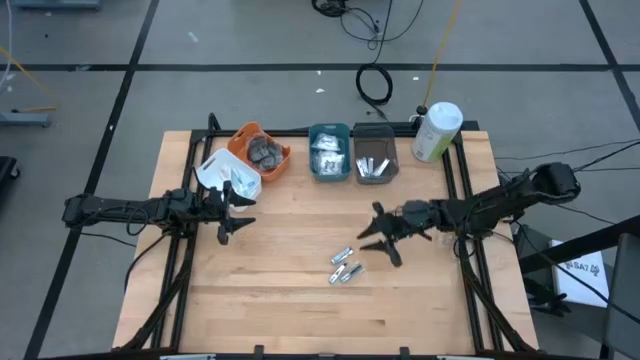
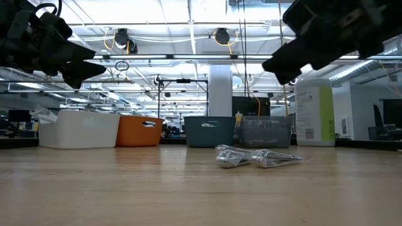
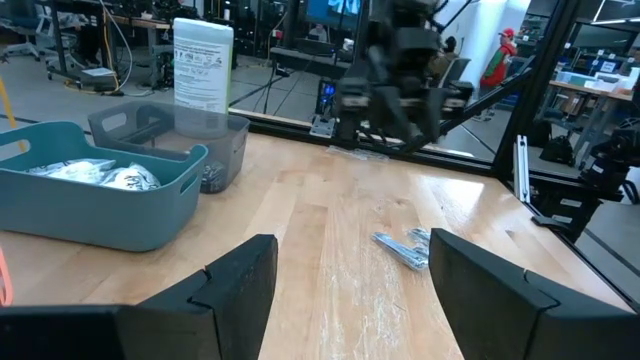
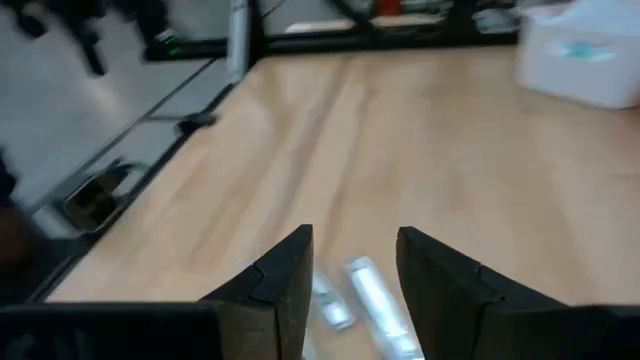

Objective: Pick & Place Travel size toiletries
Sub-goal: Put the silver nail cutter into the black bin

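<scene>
Several small silver nail clippers lie flat on the wood near the table's middle; they also show in the low view [image 2: 254, 157]. My right gripper [image 1: 378, 236] hangs open above the table, just right of and a little beyond the nail clippers. In its wrist view [image 4: 355, 272] the nail clippers show below, between the fingers. My left gripper [image 1: 238, 215] is open and raised [image 2: 85, 66] by the white bin, with the nail clippers far ahead of it [image 3: 345, 285]. Grey discs fill the orange bin [image 1: 262, 150], and packets fill the teal bin [image 1: 329, 152].
Along the far edge stand a white bin [image 1: 228, 176], the orange and teal bins, a grey bin [image 1: 375, 158] holding nail clippers, and a big white-and-green bottle [image 1: 437, 131]. Black frame rails [image 1: 468, 215] run along the table's sides. Bare wood [image 1: 290, 300] stretches toward the near edge.
</scene>
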Controlling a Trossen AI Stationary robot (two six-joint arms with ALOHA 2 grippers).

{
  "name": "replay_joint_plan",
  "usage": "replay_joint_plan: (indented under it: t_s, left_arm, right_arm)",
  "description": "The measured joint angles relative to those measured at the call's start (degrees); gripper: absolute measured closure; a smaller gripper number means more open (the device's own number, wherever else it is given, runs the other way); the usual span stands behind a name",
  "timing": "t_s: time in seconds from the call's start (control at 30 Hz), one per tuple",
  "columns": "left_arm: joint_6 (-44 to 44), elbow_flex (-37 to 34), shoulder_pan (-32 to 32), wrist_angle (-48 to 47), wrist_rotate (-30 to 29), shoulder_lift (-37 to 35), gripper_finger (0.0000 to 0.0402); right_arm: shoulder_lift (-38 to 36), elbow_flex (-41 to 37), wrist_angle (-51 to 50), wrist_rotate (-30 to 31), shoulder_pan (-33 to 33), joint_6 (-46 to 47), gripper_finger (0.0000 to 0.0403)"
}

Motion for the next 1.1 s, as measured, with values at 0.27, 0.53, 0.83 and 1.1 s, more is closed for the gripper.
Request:
replay_joint_plan:
  t_s: [0.27, 0.53, 0.83, 1.1]
  left_arm:
    - [0.0, 0.01, 0.0, 0.0, 0.0, 0.0, 0.0147]
    - [0.0, 0.0, 0.0, -0.02, 0.0, 0.02, 0.0146]
    - [0.0, 0.02, 0.0, -0.07, -0.01, 0.0, 0.0146]
    - [0.0, 0.0, 0.0, -0.08, 0.0, 0.0, 0.0146]
  right_arm:
    - [7.47, -0.04, 5.95, 0.18, 9.41, 0.01, 0.027]
    - [18.28, 1.05, 8.94, 6.29, 12.68, -0.52, 0.0247]
    - [28.19, 7.56, 6.05, 6.01, 11.98, -5.16, 0.0184]
    - [32.3, 9.02, 3.23, 5.92, 11.55, -5.79, 0.0194]
